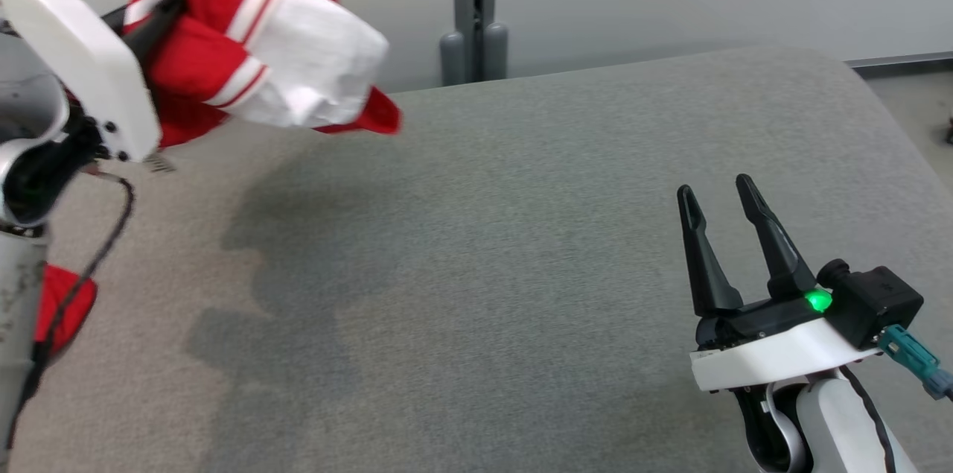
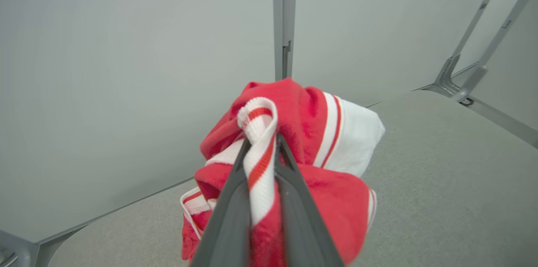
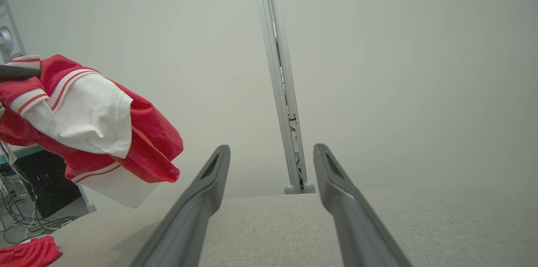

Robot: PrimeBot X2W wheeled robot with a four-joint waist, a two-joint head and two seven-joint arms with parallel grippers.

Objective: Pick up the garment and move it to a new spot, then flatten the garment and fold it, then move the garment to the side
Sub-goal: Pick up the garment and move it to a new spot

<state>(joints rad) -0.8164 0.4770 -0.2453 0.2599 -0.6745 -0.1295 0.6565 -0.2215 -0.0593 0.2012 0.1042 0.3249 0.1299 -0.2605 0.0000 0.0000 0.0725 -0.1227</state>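
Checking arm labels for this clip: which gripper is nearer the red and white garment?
Left. The left gripper is shut on the garment, holding it up above the table. The right gripper stands open and empty, far off to the garment's right.

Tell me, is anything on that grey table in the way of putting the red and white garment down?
Nothing visible. The left pincer holds the garment above the far left of the table; the grey top to its right is bare. The open right pincer sits near right, off to the side.
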